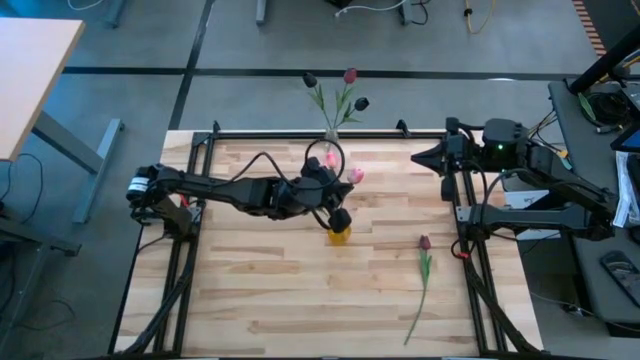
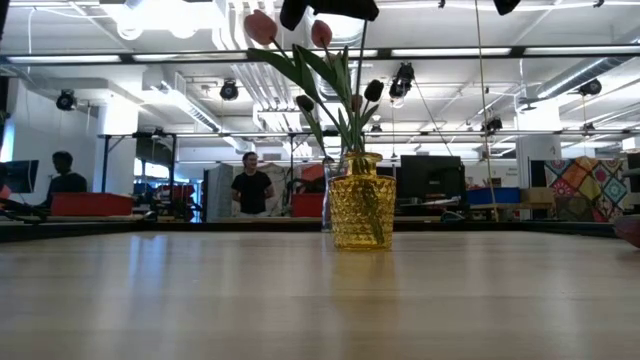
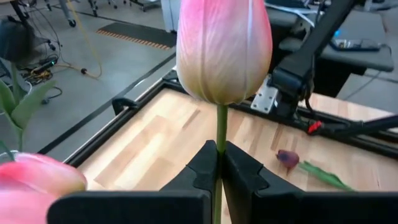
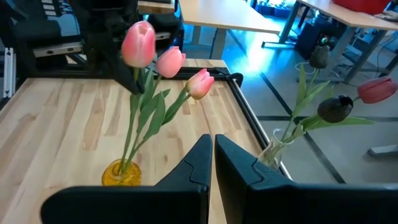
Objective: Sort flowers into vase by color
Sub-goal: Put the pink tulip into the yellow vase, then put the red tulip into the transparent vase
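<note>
My left gripper (image 1: 338,203) is over the yellow vase (image 1: 340,236) at mid-table, shut on a pink tulip (image 3: 224,50). Two more pink tulips (image 4: 200,83) stand with their stems in that yellow vase (image 4: 121,173). A clear vase (image 4: 270,155) at the far edge holds two dark tulips (image 4: 336,109) and a reddish one (image 4: 376,90). One maroon tulip (image 1: 424,243) lies flat on the table toward the right. My right gripper (image 4: 212,155) waits shut near the far right corner, touching nothing. My left gripper pinches the pink tulip's thin green stem (image 3: 221,134) between its two fingers, just below the head. The fingers come level from the table's left, across the stem. The tulip stands about upright, with its lower stem reaching down into the yellow vase (image 4: 127,163).
A black metal frame (image 1: 260,133) runs along the table's edges. The right arm's base (image 1: 480,215) stands at the right edge. Bare wood lies on the near half of the table (image 1: 270,300). People stand in the room beyond the table (image 2: 250,190).
</note>
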You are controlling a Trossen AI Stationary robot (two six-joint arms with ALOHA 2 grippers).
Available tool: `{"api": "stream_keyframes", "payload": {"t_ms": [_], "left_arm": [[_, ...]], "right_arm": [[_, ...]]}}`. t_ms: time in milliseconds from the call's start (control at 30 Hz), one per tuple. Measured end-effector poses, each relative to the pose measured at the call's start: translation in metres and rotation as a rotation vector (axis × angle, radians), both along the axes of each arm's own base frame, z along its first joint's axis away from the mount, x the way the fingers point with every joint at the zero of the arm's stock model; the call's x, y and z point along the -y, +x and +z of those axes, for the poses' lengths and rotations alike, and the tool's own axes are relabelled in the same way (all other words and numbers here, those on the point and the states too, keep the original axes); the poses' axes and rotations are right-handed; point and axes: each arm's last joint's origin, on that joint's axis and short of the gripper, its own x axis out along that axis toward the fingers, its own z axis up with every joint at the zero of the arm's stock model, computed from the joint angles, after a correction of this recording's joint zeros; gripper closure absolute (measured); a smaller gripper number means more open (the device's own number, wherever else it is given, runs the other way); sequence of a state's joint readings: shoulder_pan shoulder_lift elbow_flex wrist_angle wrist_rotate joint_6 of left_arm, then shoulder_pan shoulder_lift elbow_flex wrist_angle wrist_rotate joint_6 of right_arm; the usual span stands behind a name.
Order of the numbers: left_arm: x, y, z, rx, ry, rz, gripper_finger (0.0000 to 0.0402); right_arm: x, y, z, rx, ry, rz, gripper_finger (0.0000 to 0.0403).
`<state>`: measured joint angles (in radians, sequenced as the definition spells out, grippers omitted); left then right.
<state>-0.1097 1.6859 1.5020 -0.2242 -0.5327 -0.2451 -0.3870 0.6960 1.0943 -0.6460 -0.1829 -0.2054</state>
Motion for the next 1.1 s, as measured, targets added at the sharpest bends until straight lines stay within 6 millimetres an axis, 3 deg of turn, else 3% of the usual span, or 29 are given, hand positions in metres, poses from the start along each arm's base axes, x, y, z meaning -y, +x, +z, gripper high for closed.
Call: {"api": "stream_keyframes", "payload": {"t_ms": [333, 567, 1100], "left_arm": [[0.01, -0.002, -0.038, -0.018, -0.019, -0.026, 0.0401], [0.011, -0.003, -0.048, -0.075, -0.037, -0.057, 0.038], [0.014, -0.005, -0.003, -0.145, -0.084, -0.148, 0.0279]], "right_arm": [[0.002, 0.006, -0.002, -0.016, 0.019, -0.004, 0.039], [0.002, 0.006, -0.002, -0.011, 0.019, -0.004, 0.039], [0.002, 0.006, -0.002, -0.007, 0.032, -0.01, 0.039]]}}
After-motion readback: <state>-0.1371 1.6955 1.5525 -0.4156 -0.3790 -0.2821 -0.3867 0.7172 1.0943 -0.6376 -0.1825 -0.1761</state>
